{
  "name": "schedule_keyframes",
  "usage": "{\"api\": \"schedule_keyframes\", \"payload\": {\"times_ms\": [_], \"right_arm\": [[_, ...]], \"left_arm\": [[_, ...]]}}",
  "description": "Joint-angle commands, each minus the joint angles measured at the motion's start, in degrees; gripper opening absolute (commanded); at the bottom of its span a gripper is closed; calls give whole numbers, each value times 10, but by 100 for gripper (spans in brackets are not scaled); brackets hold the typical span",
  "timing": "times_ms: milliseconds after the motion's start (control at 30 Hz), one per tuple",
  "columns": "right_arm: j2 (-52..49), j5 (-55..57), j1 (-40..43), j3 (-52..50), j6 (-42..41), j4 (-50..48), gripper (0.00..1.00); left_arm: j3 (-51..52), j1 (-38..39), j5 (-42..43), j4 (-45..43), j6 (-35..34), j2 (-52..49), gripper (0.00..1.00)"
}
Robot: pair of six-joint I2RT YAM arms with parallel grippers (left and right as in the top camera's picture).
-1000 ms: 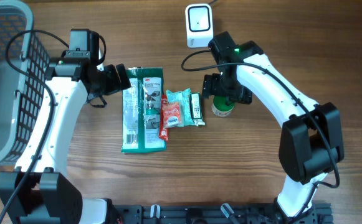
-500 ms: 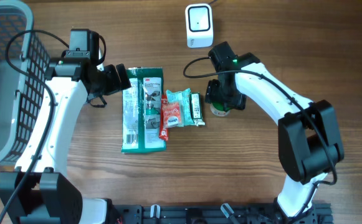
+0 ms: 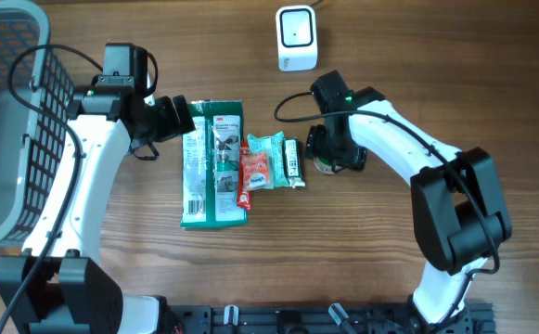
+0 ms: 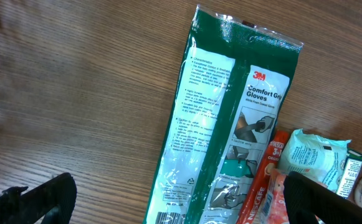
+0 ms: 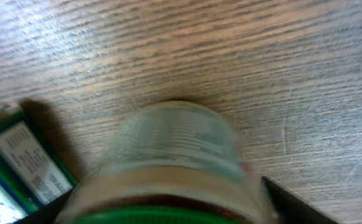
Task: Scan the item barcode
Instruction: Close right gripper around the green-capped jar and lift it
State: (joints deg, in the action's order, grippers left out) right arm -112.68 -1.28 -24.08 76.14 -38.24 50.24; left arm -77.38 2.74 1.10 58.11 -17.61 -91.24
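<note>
The right gripper [image 3: 332,154] sits right of centre in the overhead frame, its fingers closing on the sides of a green-lidded jar [image 5: 174,146] that stands on the worktop [image 3: 436,56]. In the right wrist view the jar is blurred and fills the lower middle. A small dark bar [image 3: 292,160] lies just beside the jar's left edge, then a teal pouch [image 3: 267,153] and a red packet [image 3: 249,178] overlapping the right edge of a green gloves pack [image 3: 211,167]. The white scanner [image 3: 296,37] stands at top centre, with bare wood between it and the jar. The left gripper [image 3: 184,119] hangs spread wide by the pack's upper left corner, near the grey basket [image 3: 28,139]
</note>
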Motion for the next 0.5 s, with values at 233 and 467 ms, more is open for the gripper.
{"api": "schedule_keyframes", "payload": {"times_ms": [233,467], "right_arm": [[38,-53,36,62,19,107,48],[76,-332,52,84,52,160,49]], "left_arm": [[-5,1,-7,0,9,-1,100],[-5,1,-7,0,9,-1,100]]}}
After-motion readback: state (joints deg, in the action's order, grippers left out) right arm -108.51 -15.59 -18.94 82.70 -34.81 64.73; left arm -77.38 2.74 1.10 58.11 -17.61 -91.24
